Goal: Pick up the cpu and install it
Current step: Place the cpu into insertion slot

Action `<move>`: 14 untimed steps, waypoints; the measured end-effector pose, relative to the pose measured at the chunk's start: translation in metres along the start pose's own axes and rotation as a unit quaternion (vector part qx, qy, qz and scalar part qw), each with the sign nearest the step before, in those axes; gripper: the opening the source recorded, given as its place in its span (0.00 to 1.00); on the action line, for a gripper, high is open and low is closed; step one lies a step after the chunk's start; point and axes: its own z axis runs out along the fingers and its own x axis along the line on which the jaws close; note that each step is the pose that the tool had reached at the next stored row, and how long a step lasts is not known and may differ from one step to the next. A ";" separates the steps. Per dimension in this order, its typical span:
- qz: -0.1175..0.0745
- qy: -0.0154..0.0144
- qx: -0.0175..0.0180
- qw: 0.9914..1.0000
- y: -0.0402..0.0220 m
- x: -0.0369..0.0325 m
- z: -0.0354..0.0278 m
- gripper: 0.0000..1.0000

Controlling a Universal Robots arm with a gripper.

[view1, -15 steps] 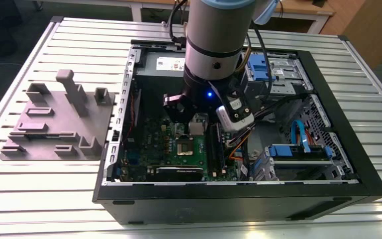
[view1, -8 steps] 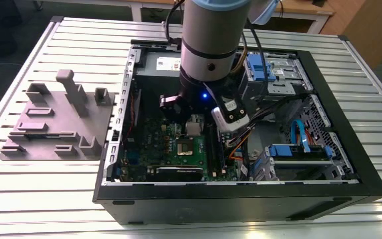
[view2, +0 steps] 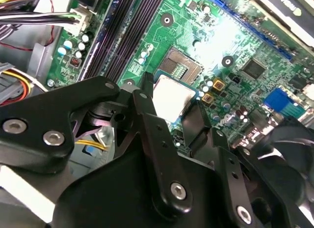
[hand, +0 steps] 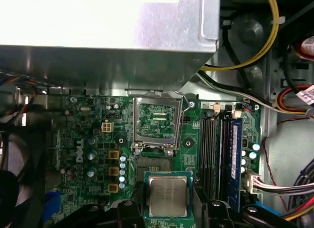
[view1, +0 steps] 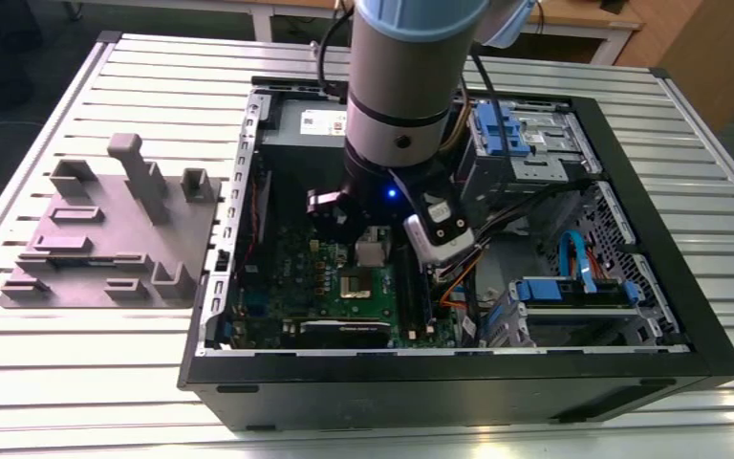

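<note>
1. The grey-and-silver robot arm [view1: 399,96] reaches down into an open black computer case [view1: 469,382] that lies on its side on a ribbed aluminium tabletop [view1: 150,86].
2. The black two-fingered tool [view2: 170,98] is closed narrowly on the cpu [view2: 171,96], a small flat square chip with a silvery-grey metal top and a pale green rim. In both wrist views one black finger [view2: 147,115] presses against each of two opposite edges.
3. The cpu is level and metal side up, held above the green motherboard [view2: 216,36].
4. In the second wrist view the chip sits just beside the open square socket [view2: 179,67] and overlaps its near corner. It is not seated in the socket.
5. In the first wrist view the hinged silver rectangular socket frame [hand: 157,121] is swung open beyond the socket, with the cpu on the socket's other side.
6. A large grey metal box [hand: 108,36] rises just beyond the frame.
7. A row of long black memory slots [hand: 211,149] runs beside the socket, and a blue strip [hand: 234,159] lies along their outer side.
8. On the exterior view's left, right beside the case, a grey moulded fixture plate with upright blocks [view1: 112,239] rests on the tabletop.
</note>
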 end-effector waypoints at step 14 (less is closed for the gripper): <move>0.000 0.000 0.000 1.000 -0.0001 0.0004 0.0143 0.47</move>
